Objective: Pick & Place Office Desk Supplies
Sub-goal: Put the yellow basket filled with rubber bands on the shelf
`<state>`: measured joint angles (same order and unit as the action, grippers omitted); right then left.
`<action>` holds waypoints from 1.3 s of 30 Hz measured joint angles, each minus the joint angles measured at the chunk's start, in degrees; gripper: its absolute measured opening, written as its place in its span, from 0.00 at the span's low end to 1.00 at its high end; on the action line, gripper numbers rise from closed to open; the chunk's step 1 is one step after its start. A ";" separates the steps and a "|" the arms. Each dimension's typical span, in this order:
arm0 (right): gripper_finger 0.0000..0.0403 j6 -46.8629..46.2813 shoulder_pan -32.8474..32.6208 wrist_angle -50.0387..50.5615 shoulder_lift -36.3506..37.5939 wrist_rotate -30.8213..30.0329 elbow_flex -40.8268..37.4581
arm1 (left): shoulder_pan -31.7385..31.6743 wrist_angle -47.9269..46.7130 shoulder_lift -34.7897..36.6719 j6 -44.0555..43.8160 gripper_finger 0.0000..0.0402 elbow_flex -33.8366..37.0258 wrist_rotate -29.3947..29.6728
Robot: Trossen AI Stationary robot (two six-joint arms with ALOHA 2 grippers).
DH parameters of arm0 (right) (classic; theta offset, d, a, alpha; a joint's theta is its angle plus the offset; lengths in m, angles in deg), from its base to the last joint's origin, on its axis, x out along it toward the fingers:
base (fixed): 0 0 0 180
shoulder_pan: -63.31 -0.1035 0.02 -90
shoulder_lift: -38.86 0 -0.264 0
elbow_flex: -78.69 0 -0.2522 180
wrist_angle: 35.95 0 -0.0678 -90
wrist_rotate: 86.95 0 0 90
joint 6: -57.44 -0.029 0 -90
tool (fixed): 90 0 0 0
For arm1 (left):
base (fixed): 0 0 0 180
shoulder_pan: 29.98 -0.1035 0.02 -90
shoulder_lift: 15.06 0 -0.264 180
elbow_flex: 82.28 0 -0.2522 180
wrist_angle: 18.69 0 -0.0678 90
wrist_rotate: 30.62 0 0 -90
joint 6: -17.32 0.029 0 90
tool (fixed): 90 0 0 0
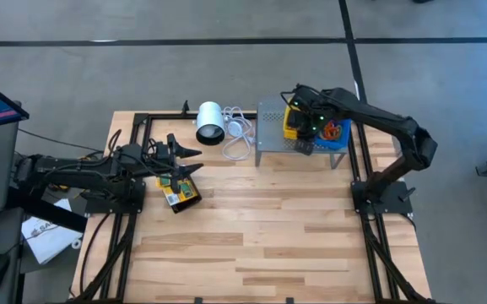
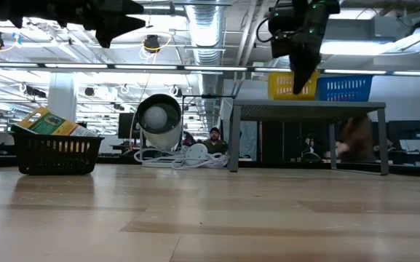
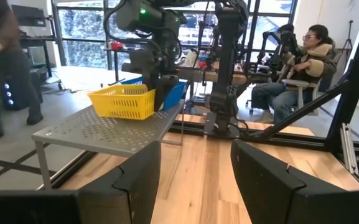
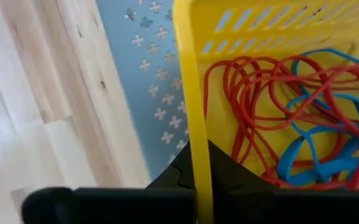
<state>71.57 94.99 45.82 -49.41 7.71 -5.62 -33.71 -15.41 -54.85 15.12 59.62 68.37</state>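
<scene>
A yellow bin (image 1: 292, 124) with red and blue rubber bands (image 4: 291, 118) stands on the grey perforated stand (image 1: 270, 118), beside a blue bin (image 1: 338, 133). My right gripper (image 1: 305, 135) is at the yellow bin, shut on its wall. A black bin (image 1: 181, 193) with yellow-and-green packets (image 2: 49, 122) sits on the table at the left. My left gripper (image 1: 189, 160) hangs open and empty above it; its fingers also show in the left wrist view (image 3: 195, 180). My right gripper pinches the yellow bin's wall (image 4: 193, 134) at its rim, on the side toward the table's near edge. One finger (image 4: 232, 171) is inside the bin and one (image 4: 178, 175) outside. The fingers point down from above. The bin sits upright on the stand.
A white cylinder (image 1: 210, 123) with a white cable (image 1: 238, 135) lies at the far side, left of the stand. The bare wooden table top (image 1: 268, 228) stretches toward the near edge. People sit in the room beyond the table (image 3: 297, 62).
</scene>
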 joint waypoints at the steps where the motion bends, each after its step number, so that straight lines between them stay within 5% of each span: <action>1: 0.00 -0.43 0.00 0.13 0.51 0.25 0.00 | -0.02 0.11 0.00 0.00 0.48 0.00 0.00; 24: 0.00 -1.96 -1.46 0.32 -1.88 3.34 0.09 | 0.00 1.28 0.00 -0.17 0.48 0.00 -0.02; 39: 0.24 -4.31 -2.05 3.16 -2.05 3.78 -0.07 | 0.00 1.26 0.00 -0.20 0.48 0.00 -0.04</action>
<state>67.26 92.94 48.99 -51.47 11.49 -5.69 -33.71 -14.14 -54.85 14.92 59.62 68.33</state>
